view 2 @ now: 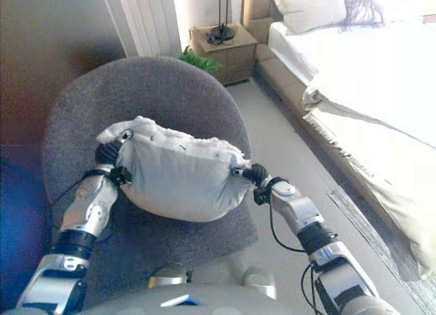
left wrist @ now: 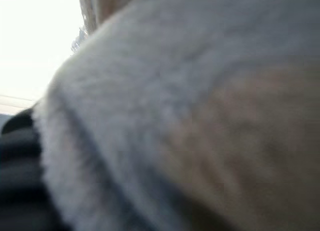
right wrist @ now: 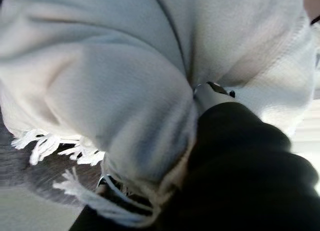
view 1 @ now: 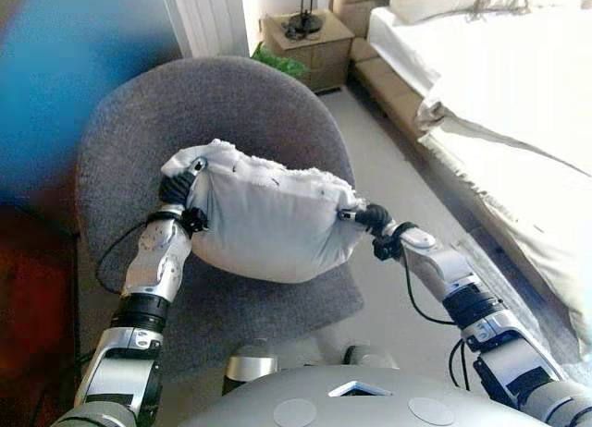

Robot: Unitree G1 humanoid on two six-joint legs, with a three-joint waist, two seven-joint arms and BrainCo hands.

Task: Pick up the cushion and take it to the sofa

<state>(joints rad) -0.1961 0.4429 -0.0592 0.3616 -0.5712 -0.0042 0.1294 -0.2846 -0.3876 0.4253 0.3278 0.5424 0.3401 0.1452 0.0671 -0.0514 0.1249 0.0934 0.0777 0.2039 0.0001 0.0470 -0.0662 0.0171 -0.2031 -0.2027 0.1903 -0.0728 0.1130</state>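
Observation:
A pale grey cushion (view 1: pixel 268 219) with a fuzzy white edge hangs between my two hands, just above the seat of a round grey armchair (view 1: pixel 231 94). My left hand (view 1: pixel 176 189) is pushed into the cushion's left end, where the fuzzy edge folds over it. In the left wrist view only its dark cover (left wrist: pixel 17 141) shows beside the cushion (left wrist: pixel 200 116). My right hand (view 1: pixel 367 216) is at the cushion's right end. In the right wrist view the cushion (right wrist: pixel 100 81) bunches up between a silver finger (right wrist: pixel 210 93) dug into it and the thumb below.
The armchair's back curves round behind the cushion. To the right lies a bed (view 1: pixel 518 85) with white bedding that hangs toward the floor. A wooden nightstand (view 1: pixel 310 43) with a black lamp base (view 1: pixel 303 22) and a green plant (view 1: pixel 277 62) stand at the back.

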